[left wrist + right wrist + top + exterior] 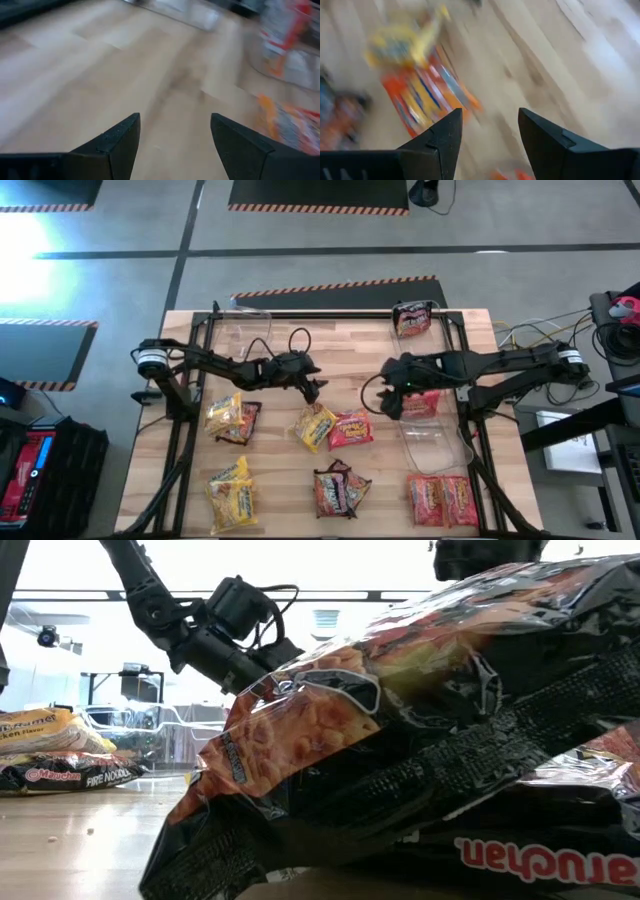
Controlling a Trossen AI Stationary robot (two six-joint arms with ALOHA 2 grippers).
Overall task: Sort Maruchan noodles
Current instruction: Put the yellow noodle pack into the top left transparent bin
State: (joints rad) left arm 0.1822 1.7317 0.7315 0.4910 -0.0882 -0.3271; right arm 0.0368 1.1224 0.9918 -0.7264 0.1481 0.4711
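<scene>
While both grippers hang spread and empty, the red packet lies nearer the right gripper, just left of it, beside a yellow packet.

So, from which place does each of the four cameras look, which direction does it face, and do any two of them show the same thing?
High view: above, facing straight down on the table; both arms show, left gripper and right gripper near the middle.
Low view: at tabletop height, facing level; a dark packet fills it, with parts of both arms above.
Left wrist view: behind the open left fingers, over bare wood.
Right wrist view: behind the open right fingers, above a red-orange packet.
Shared: that packet also shows in the high view.
</scene>
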